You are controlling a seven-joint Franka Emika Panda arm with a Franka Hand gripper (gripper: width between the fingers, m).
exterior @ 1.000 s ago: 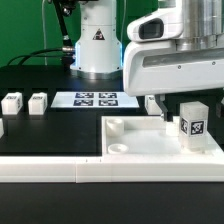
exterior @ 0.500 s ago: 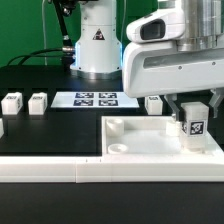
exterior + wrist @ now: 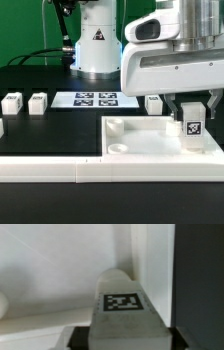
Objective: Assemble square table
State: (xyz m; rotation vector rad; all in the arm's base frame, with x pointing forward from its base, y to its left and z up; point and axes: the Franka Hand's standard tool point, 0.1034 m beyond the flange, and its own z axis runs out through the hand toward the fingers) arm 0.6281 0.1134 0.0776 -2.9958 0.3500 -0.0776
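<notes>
Exterior view: your gripper (image 3: 196, 114) is clamping an upright leg (image 3: 192, 130) inside the tabletop (image 3: 133, 141); jaws standing part-closed.

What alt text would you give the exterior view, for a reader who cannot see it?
The gripper holds an upright white tagged leg between its jaws, inside the white tabletop at the exterior view's right. Two more legs sit on the black table at its left.

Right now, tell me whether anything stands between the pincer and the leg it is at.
Nothing visible does. The pincer is closed on the upright leg, one finger against each side with no gap showing in the wrist view. The leg stands inside the tabletop, near its rim at the exterior view's right.
</notes>
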